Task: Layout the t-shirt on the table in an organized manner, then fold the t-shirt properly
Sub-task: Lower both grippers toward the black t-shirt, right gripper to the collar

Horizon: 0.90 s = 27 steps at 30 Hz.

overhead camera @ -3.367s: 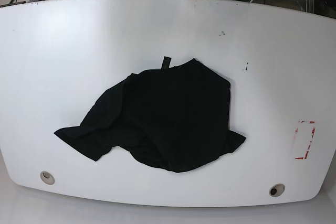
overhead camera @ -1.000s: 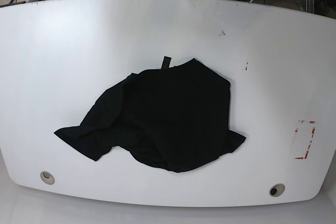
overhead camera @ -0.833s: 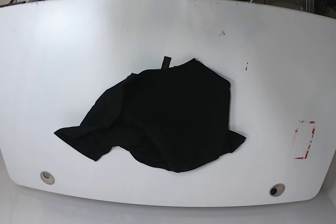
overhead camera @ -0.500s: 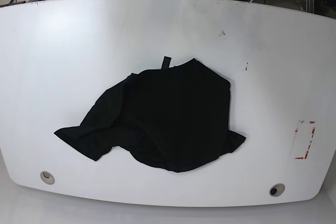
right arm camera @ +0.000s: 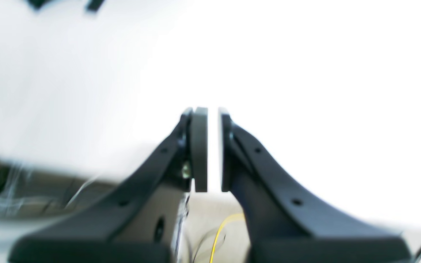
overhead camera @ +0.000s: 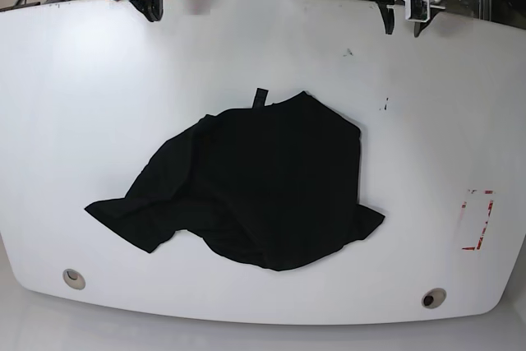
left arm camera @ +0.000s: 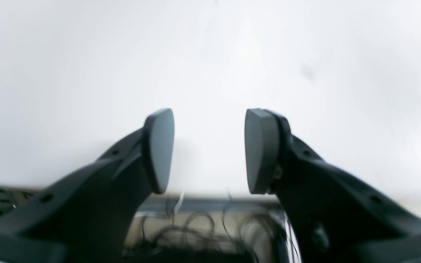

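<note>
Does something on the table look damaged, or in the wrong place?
Nothing is spilled. The black t-shirt lies bunched and uneven, one corner stretched out towards the lower left of the base view, but it is not yet folded, so this is expected. The red tape rectangle looks broken and worn, and small dark scuffs mark the white table.

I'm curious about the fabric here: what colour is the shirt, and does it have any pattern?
The shirt is plain black, clearest in the base view.
</note>
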### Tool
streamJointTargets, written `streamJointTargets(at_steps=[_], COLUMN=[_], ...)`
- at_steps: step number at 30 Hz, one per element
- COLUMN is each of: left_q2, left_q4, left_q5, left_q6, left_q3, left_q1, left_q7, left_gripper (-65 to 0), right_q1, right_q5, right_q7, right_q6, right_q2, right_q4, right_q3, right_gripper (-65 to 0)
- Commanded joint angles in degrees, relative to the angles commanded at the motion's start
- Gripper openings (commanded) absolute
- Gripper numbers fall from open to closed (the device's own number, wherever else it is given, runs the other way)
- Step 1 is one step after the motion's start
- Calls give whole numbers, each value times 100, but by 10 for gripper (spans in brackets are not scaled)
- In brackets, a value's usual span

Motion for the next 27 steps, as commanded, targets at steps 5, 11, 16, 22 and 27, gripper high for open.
streamJointTargets(at_steps=[5,11,16,22,27], left_q2=[0,-35,-35,-35,-53], left_q4=[0,-9,-26,-26,-18], left_q5=[9,18,18,44,44], left_q6=[0,0,0,0,0], left_q3=[255,466,527,527,519], left_q1=[-211,-422,-703,-993,-1134], left_q7=[0,0,26,26,26], left_gripper=[-262,-261,-260,-260,-260], right_q1=[615,1275,1864,2655,3253], right_q5=[0,9,9,9,-9], right_q7=[-536,-1336,-1767,-2479,-3059], right_q6=[290,290,255,255,255], right_q2=[-18,-35,-62,-273,-492], right_q4=[105,158,167,114,-123], right_q3=[-97,-246,-501,-668,-607], right_gripper=[-609,-534,-314,-170,-155])
